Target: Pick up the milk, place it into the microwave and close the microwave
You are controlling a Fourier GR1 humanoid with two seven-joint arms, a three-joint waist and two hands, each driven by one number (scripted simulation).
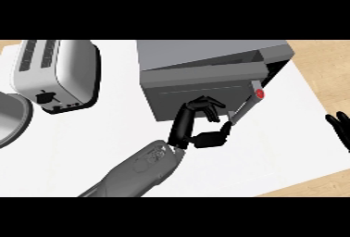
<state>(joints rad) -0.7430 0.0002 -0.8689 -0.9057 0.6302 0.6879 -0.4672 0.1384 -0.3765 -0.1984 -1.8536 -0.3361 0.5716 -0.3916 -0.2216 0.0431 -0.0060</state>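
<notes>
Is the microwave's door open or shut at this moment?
Nearly shut: the microwave door leaves a dark gap at its right; left hand at it.

Free room and obstacles. The microwave [205, 69] stood at the far middle of the white tabletop [96, 139], its door [198, 90] swung nearly shut, leaving only a narrow gap at the right edge. The left hand [198, 125] lay against the door's front, blocking that approach. A toaster [58, 74] filled the far left corner, with a grey round object [12, 118] beside it at the left edge. Open tabletop lay between toaster and microwave, and to the near right, where the right hand [340, 127] rested at the edge.
</notes>
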